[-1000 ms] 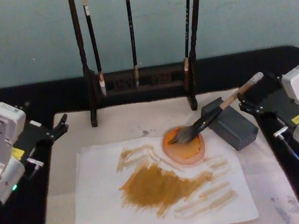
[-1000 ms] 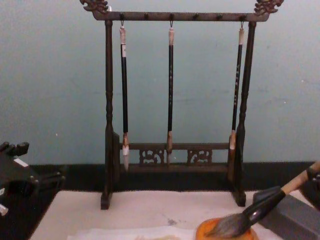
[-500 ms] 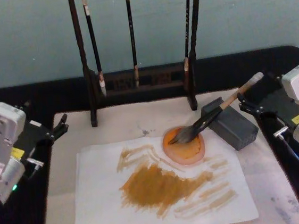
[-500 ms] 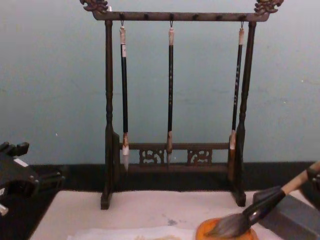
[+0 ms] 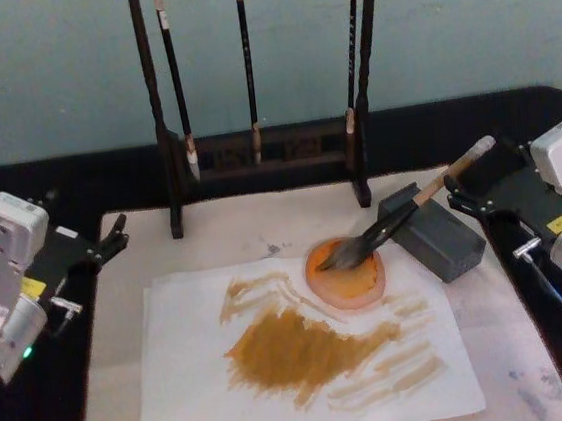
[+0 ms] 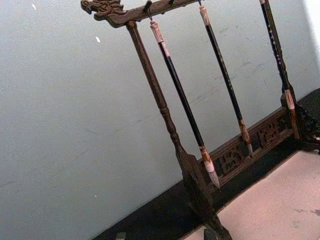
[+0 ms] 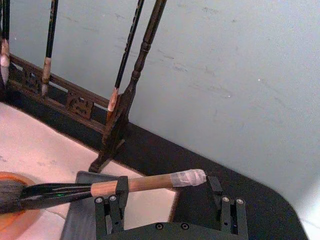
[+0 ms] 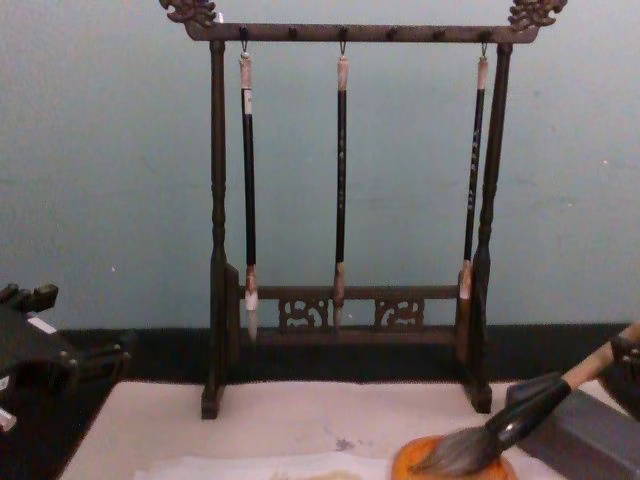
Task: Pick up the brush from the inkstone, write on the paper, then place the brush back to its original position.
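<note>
1. The paper [image 5: 198, 380] lies in front of the dish [image 5: 354, 285], its far edge touching the dish, and broad ochre strokes cover its middle.
2. The brush [image 5: 393, 221] rests with its grey tuft in the dish. Its handle slopes up and back to the right over the grey block [image 5: 446, 245], which stands just right of the dish.
3. My right gripper [image 7: 167, 191] waits right of the dish, beyond the block, with its jaws spread wide. The brush's whitish end sits between the fingers, unclamped.
4. My left gripper [image 5: 113, 238] hangs well left of the dish at the mat's [image 5: 232, 226] edge, fingers apart and holding nothing.
5. Behind the dish stands the dark rack [image 5: 265, 152], with three slim brushes [image 8: 341, 180] hanging from its top bar.
</note>
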{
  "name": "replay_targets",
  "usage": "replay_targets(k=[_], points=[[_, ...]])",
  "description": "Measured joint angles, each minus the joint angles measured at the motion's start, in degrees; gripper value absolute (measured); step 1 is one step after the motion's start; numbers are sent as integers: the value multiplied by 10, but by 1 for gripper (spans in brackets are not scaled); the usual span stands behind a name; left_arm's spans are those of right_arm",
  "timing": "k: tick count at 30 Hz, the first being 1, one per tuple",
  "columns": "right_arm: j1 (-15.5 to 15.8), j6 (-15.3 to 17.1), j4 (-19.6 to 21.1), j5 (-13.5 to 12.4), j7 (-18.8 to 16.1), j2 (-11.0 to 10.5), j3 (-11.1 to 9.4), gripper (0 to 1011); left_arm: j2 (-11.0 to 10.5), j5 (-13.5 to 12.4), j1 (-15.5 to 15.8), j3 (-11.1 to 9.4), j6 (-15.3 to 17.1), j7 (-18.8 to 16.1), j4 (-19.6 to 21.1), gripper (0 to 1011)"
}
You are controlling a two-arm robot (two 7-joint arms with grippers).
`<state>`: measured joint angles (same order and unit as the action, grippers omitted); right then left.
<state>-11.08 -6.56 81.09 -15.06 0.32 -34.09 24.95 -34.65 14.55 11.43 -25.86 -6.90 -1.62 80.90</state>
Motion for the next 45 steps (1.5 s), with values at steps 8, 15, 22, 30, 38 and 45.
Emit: replay_targets(k=[8, 15, 22, 30, 38, 45], points=[[20, 36, 14, -90, -41, 25, -43, 1000, 0, 0, 0, 0, 0, 0, 0, 1010], [38, 105, 28, -207, -74, 61, -99, 1000, 0, 0, 0, 0, 0, 0, 0, 1010], [47, 185, 35, -312, -76, 104, -150, 1000, 0, 0, 0, 0, 0, 0, 0, 1010], [45, 227, 36, -393, -60, 132, -173, 1000, 0, 0, 0, 0, 0, 0, 0, 1009], [40, 233, 29, -435, -54, 147, -178, 1000, 0, 0, 0, 0, 0, 0, 0, 1010], [38, 233, 25, -458, -43, 154, -179, 1000, 0, 0, 0, 0, 0, 0, 0, 1010]])
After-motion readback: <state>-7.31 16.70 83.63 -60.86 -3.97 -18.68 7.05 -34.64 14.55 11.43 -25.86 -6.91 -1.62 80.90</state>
